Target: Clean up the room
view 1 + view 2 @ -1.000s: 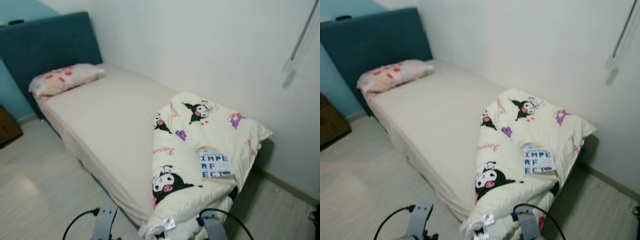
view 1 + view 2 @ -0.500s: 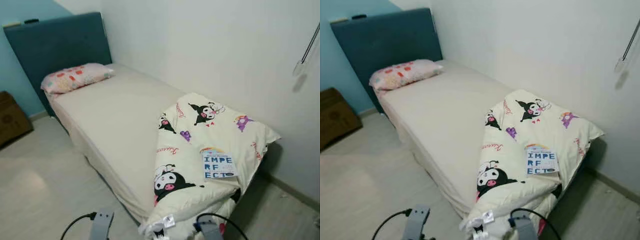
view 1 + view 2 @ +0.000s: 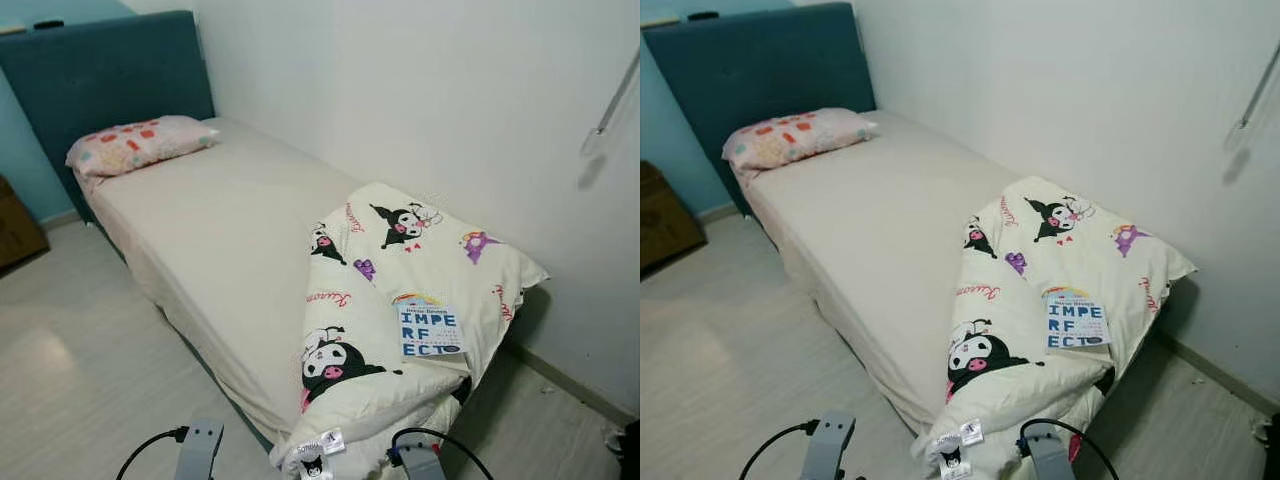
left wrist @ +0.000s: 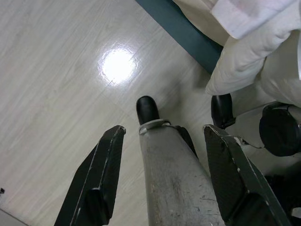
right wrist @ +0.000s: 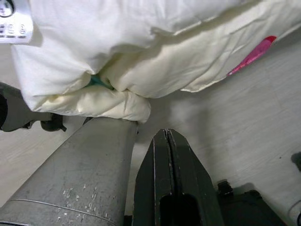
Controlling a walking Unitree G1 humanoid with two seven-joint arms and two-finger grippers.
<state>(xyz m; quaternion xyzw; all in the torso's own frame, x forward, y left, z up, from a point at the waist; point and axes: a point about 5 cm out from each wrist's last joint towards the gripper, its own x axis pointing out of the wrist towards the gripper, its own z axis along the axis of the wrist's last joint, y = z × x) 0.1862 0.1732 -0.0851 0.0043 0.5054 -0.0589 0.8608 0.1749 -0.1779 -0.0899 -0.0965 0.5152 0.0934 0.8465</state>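
Observation:
A single bed (image 3: 220, 230) runs along the white wall, with a pink patterned pillow (image 3: 135, 145) at its head. A cream duvet (image 3: 400, 260) with cartoon prints lies bunched at the foot and hangs over the corner. On the duvet lies a book (image 3: 430, 330) with big blue letters. Both arms hang low: left arm (image 3: 198, 452), right arm (image 3: 418, 462). My left gripper (image 4: 164, 131) is open above the floor beside my leg. My right gripper (image 5: 167, 139) is shut and empty, just below the duvet's hanging edge (image 5: 141, 61).
A teal headboard (image 3: 100, 70) stands at the far end and a brown cardboard box (image 3: 15, 225) at the far left. Pale wood floor (image 3: 70, 360) lies left of the bed. A pink strip (image 5: 254, 54) peeks from under the duvet. A thin rod hangs in front of the wall.
The camera has swung slightly, so the whole scene has shifted in the picture. Bed, duvet, book and pillow keep their places, and the arms still hang.

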